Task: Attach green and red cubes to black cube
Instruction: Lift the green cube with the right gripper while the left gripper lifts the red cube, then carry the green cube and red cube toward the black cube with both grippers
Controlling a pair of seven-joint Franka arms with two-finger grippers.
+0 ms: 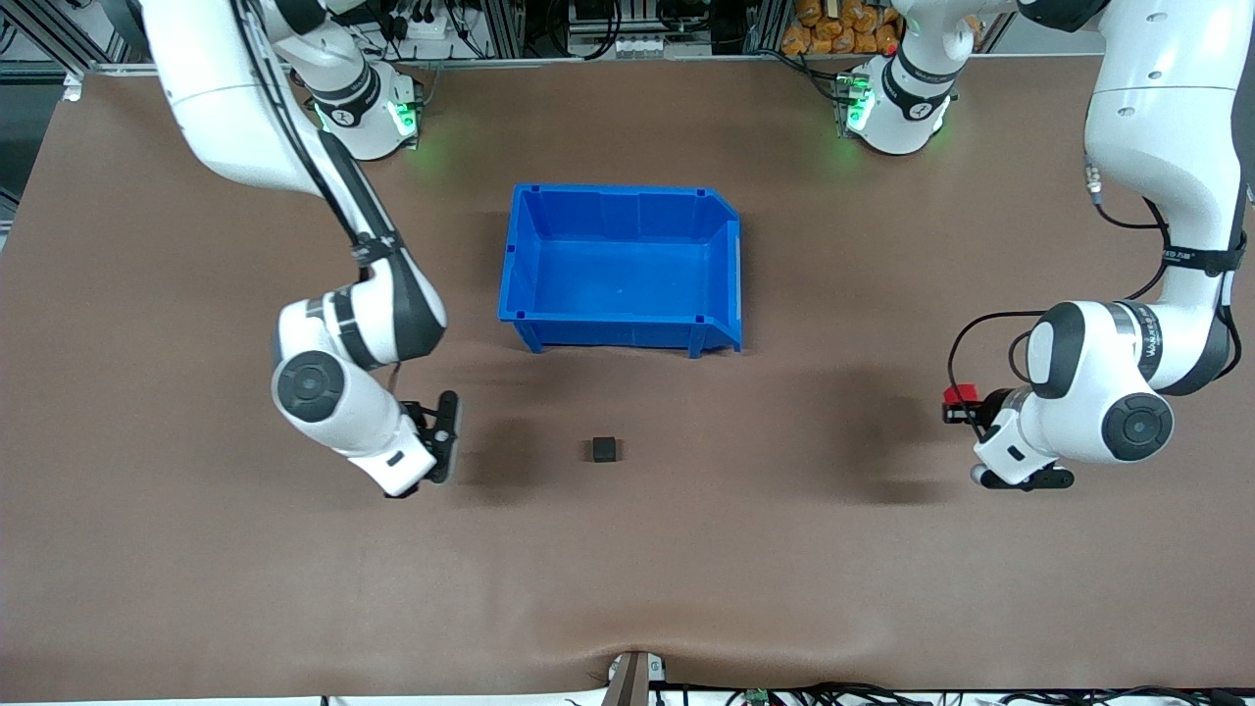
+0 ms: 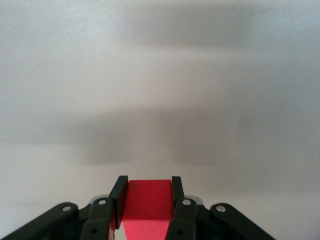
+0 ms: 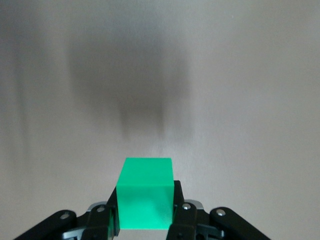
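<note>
The blue bin sits mid-worktop, toward the edge where the arm bases stand, and plays no part yet. The left tool is clamped on the red cube, the right tool on the green cube. Both should come in level from either end of the worktop (slowly, I'd judge) to meet the black cube, which lies between them, nearer the front edge than the bin. Only the wrist views show both grips; the front view hides green entirely.
</note>
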